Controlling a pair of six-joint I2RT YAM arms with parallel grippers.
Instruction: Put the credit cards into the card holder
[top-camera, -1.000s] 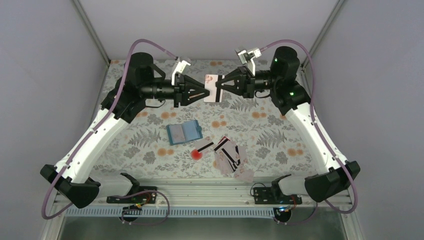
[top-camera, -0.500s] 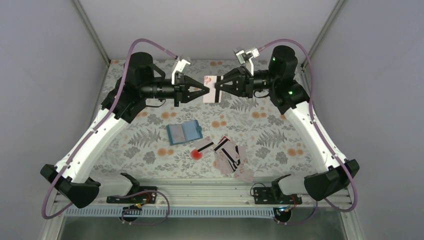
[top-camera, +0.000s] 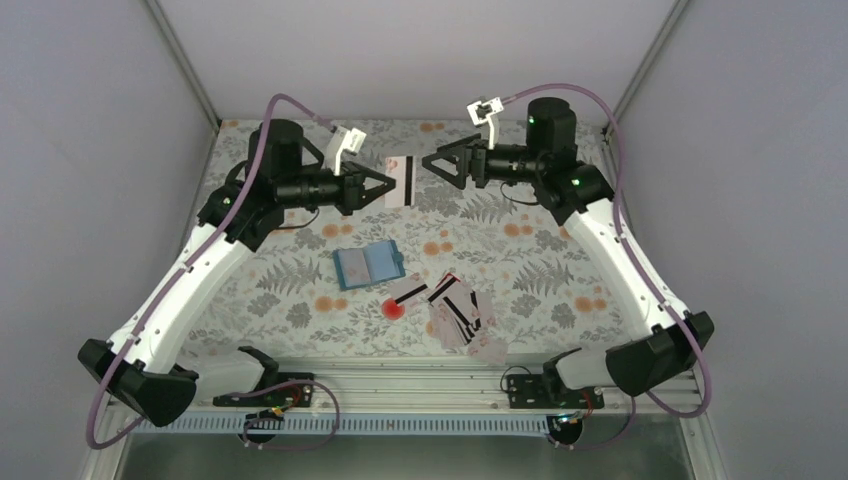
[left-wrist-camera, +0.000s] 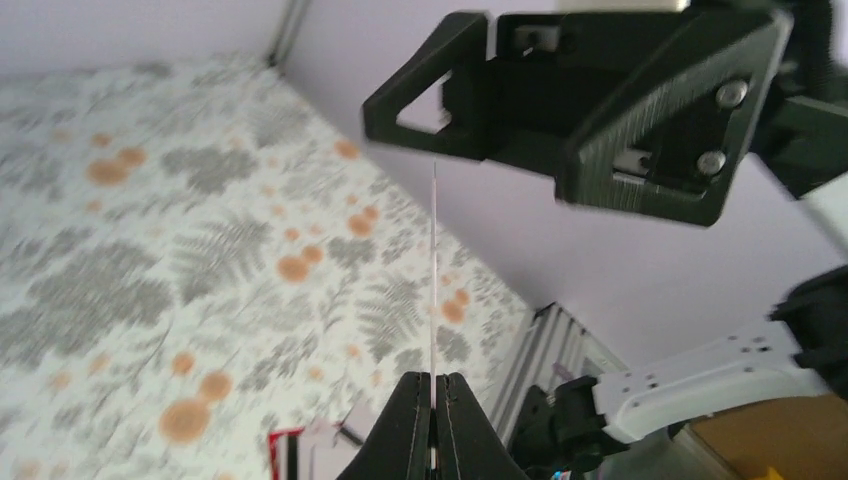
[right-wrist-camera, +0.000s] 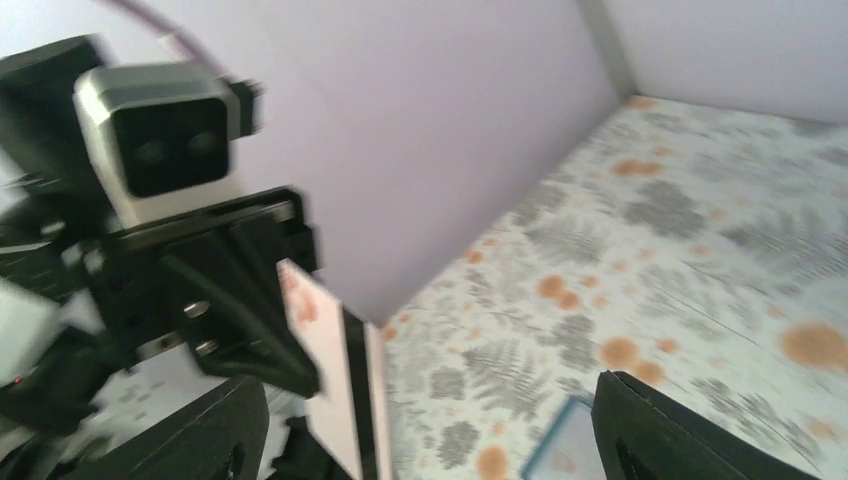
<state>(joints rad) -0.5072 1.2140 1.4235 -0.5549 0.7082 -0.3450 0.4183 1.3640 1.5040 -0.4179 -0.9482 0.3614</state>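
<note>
High over the table's far half, my left gripper (top-camera: 387, 186) is shut on the left edge of a pale credit card (top-camera: 401, 181) with a black stripe. In the left wrist view that card (left-wrist-camera: 434, 270) shows edge-on, rising from the closed fingertips (left-wrist-camera: 420, 390). My right gripper (top-camera: 434, 170) is open just right of the card and not touching it; its wrist view shows the card (right-wrist-camera: 335, 370) to the left, clear of its spread fingers. The blue card holder (top-camera: 369, 265) lies open on the table. Several more credit cards (top-camera: 457, 310) lie in a loose pile near the front.
A round red spot (top-camera: 393, 309) sits on the floral cloth beside the pile. Lilac walls close the back and both sides. A metal rail (top-camera: 420, 380) with the arm bases runs along the near edge.
The right gripper let go of the card and opened wide. The left gripper shut on the card and carried it a little leftward, away from the right gripper.
</note>
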